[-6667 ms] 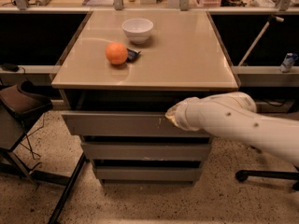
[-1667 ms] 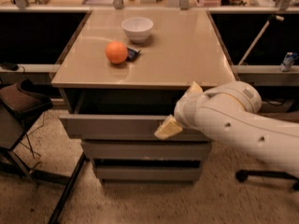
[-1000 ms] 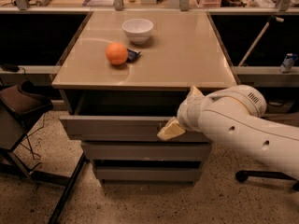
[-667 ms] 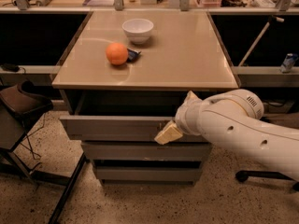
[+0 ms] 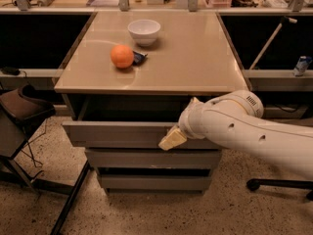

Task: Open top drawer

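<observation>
The top drawer (image 5: 122, 133) – partly out – is being worked at its front by the gripper (image 5: 171, 140), its jaws open; a straight outward pull is seemingly being called for

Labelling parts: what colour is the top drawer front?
Grey, camera view; gripper sits at the top drawer front.

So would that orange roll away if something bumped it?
Probably: the orange looks round and sits on a smooth, flat tabletop. The small dark object against its side nearer the bowl might block it that way. A bump seems unlikely, since the gripper is down at the front of the top drawer.
</observation>
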Controlling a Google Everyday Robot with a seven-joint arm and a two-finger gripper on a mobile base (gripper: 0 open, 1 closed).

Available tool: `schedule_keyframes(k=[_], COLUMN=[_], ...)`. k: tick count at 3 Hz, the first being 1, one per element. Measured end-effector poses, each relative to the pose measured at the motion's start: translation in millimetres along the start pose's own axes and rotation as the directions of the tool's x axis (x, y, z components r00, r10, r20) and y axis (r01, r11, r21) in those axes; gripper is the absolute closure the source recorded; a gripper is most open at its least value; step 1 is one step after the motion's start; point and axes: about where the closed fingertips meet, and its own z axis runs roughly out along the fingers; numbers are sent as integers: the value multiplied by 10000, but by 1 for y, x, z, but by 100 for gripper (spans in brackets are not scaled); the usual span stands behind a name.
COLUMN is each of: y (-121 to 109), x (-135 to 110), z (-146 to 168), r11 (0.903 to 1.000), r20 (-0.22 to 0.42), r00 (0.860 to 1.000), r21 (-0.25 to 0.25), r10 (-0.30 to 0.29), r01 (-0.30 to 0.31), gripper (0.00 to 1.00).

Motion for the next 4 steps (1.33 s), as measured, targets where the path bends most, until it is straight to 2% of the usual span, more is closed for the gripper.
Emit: schedule_keyframes(k=[1, 2, 4], y=[0, -8, -3], x=[0, -5, 1], z=[0, 19, 23], r11=[10000, 9999, 9996], r20=[0, 54, -64], r00=[10000, 9998, 9996], r21=[0, 4, -76], r10=[0, 169, 264], r01=[0, -169, -264], gripper=[0, 0, 0])
